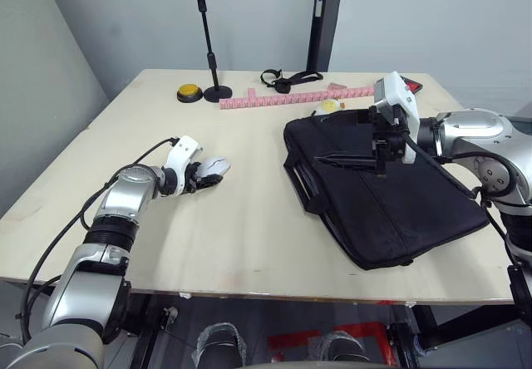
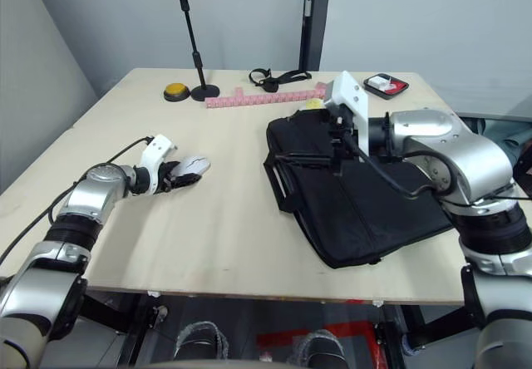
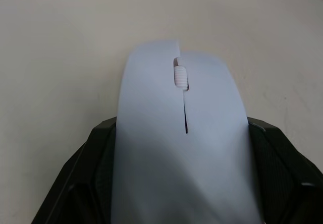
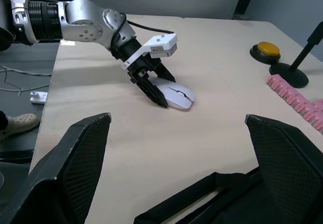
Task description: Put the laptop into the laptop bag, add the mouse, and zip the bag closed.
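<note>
Over to the left of the laptop bag (image 1: 384, 199), the left gripper (image 1: 202, 176) is lying low on the wooden table (image 1: 249, 219), and its two black fingers (image 3: 91, 173) are sitting either side of the mouse (image 1: 215, 166), pressing against its flanks. The white mouse is resting on the tabletop, well apart from the bag, with its scroll wheel pointing away from the wrist.

Moving right, the black bag is lying flat on the table, its strap handles spilling off the edge nearest the mouse. The laptop itself is not showing anywhere outside the bag; whether it is inside, I cannot tell.

The right gripper (image 1: 380, 146) is hanging over the far part of the bag, and its fingers (image 4: 75, 173) are standing wide apart with nothing between them.

Beyond the bag, a pink strip (image 1: 291, 98) is lying along the far side of the table, a yellow button (image 1: 189, 94) and a black stand (image 1: 209, 41) are sitting past its end, and a black strap (image 1: 287, 79) is lying behind it.
</note>
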Robot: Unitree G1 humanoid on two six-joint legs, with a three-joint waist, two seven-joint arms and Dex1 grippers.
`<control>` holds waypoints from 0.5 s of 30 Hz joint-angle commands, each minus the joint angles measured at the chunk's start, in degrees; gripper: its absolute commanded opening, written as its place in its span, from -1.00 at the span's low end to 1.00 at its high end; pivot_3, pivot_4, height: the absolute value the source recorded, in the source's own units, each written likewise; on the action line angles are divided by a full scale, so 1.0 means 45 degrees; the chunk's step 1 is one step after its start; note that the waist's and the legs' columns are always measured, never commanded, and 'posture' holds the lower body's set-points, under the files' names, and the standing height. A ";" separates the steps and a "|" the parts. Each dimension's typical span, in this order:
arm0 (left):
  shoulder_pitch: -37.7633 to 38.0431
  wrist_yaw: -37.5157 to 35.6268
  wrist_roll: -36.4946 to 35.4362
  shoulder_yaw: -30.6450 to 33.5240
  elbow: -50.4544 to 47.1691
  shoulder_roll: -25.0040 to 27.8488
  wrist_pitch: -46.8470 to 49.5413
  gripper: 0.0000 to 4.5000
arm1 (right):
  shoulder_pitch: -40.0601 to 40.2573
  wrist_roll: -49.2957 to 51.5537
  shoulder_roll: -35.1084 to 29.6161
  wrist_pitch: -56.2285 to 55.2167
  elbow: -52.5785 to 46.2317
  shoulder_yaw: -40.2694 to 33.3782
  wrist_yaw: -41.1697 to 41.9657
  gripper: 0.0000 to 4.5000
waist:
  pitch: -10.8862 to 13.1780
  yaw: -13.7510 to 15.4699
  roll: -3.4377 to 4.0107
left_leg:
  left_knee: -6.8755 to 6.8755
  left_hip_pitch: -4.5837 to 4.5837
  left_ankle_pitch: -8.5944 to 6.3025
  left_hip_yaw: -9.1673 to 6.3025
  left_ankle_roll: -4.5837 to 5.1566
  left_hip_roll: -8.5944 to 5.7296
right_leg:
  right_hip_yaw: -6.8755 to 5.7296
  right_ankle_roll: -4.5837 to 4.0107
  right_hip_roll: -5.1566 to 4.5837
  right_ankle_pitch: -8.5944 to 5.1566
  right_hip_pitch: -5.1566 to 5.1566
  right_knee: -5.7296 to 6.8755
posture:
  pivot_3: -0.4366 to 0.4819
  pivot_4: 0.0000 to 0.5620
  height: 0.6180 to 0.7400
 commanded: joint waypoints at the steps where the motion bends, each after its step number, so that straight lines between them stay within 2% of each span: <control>1: -0.0005 -0.1761 -0.0339 -0.0011 -0.1260 0.0793 -0.0387 0.27 | -0.0454 -0.0650 0.1264 0.2438 0.0915 0.0546 -0.2784 1.00 | -0.0010 -0.0052 -0.0007 | -0.0005 -0.0008 0.0002 0.0001 -0.0006 0.0003 | -0.0001 0.0000 0.0004 0.0000 -0.0015 -0.0003 | -0.05 -0.47 0.99; 3: 0.0233 -0.3100 -0.0971 0.0038 -0.2342 0.1012 -0.0606 0.27 | -0.0645 -0.1138 0.2124 0.3759 0.1609 0.0635 -0.4307 1.00 | -0.0010 -0.0027 -0.0007 | -0.0016 -0.0017 0.0025 -0.0003 -0.0049 0.0016 | -0.0007 -0.0001 0.0019 0.0000 -0.0033 -0.0002 | -0.05 -0.47 0.99; 6: 0.0388 -0.4222 -0.1706 0.0219 -0.3476 0.1231 -0.0313 0.27 | -0.0420 -0.2487 0.2640 0.4176 0.1842 0.1325 -0.5846 1.00 | -0.0008 0.0112 -0.0005 | -0.0073 -0.0047 0.0068 -0.0004 -0.0117 0.0009 | -0.0027 -0.0001 0.0008 0.0000 -0.0074 -0.0018 | -0.05 -0.47 0.99; 15: 0.0388 -0.5296 -0.2123 0.0014 -0.4308 0.1314 -0.0345 0.27 | 0.0107 -0.3939 0.4185 0.5479 0.0950 0.2027 -0.8122 1.00 | -0.0006 0.0074 -0.0001 | -0.0191 -0.0058 0.0077 -0.0004 -0.0142 0.0017 | -0.0066 0.0004 0.0015 -0.0004 -0.0075 -0.0124 | -0.05 -0.47 0.99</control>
